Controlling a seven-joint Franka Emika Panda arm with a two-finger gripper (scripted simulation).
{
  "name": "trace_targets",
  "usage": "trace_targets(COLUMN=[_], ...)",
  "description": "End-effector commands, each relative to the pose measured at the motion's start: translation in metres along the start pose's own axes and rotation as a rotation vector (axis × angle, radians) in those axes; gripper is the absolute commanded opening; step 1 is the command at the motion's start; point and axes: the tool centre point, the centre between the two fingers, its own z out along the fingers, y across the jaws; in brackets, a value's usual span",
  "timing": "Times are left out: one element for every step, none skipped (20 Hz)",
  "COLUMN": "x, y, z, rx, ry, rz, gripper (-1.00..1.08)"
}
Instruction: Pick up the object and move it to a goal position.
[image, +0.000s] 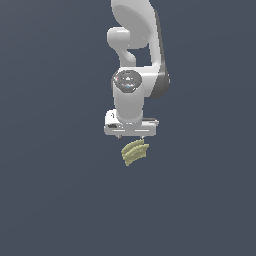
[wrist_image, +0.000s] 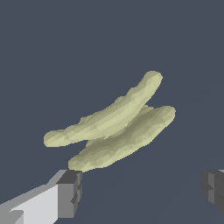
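In the exterior view, a flat dark grey-blue ground fills the picture with no edge or border to be seen. One white arm (image: 135, 60) comes down from the top middle, its last link pointing straight down, and ends in a wide white claw (image: 131, 138). The claw body lies roughly level across the picture. Its fingertips are mostly hidden behind the body, so their spread cannot be judged here. One banana bunch (image: 134, 152) sits right under the claw, its upper edge touching or just below the claw's underside. It is pale yellow-green, ridged, curved, and tilted so that it rises toward the exterior view's right. Open ground lies on every side of the bunch and the arm. Whether the bunch rests on the ground or hangs clear cannot be told.

In the wrist view, the same dark ground fills the background, again without an edge. The banana bunch (wrist_image: 116, 124) lies in the middle as two long lobes side by side. Two dark grey fingertips (wrist_image: 70, 192) show, one at each side, wide apart. The claw (wrist_image: 142, 190) is spread about as wide as the bunch. One end of the bunch lies just beside one fingertip; the other fingertip is well apart from it. Nothing is clamped.
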Motion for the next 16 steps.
trace_targets(x=[0.0002,0.0003,0.0005,0.0007,0.0009,0.0011,0.0014,0.0017,0.002,0.0024,0.0028,0.0032,0.0036,0.0041,0.0046,0.0051], y=[-0.0004,-0.0004,-0.0005,-0.0006,-0.0008,-0.001,-0.0012,-0.0014,-0.0017,-0.0019,-0.0022,-0.0025,-0.0028,-0.0032,-0.0036,-0.0039], z=[-0.0001,-0.0001,-0.0001,0.0,0.0,0.0,0.0,0.0,0.0,0.0,0.0,0.0,0.0,-0.0001,-0.0001,-0.0001], rx=[0.0,0.0,-0.001,-0.001,-0.001,-0.001,-0.002,-0.002,-0.002,-0.003,-0.003,-0.004,-0.004,-0.004,-0.005,-0.005], ry=[0.001,0.001,0.001,0.002,0.003,0.003,0.004,0.005,0.007,0.008,0.009,0.01,0.012,0.013,0.015,0.017], rz=[0.007,0.013,0.02,0.029,0.038,0.049,0.061,0.074,0.089,0.104,0.121,0.139,0.158,0.179,0.2,0.223], gripper=[1.0,1.0,1.0,1.0,1.0,1.0,1.0,1.0,1.0,1.0,1.0,1.0,1.0,1.0,1.0,1.0])
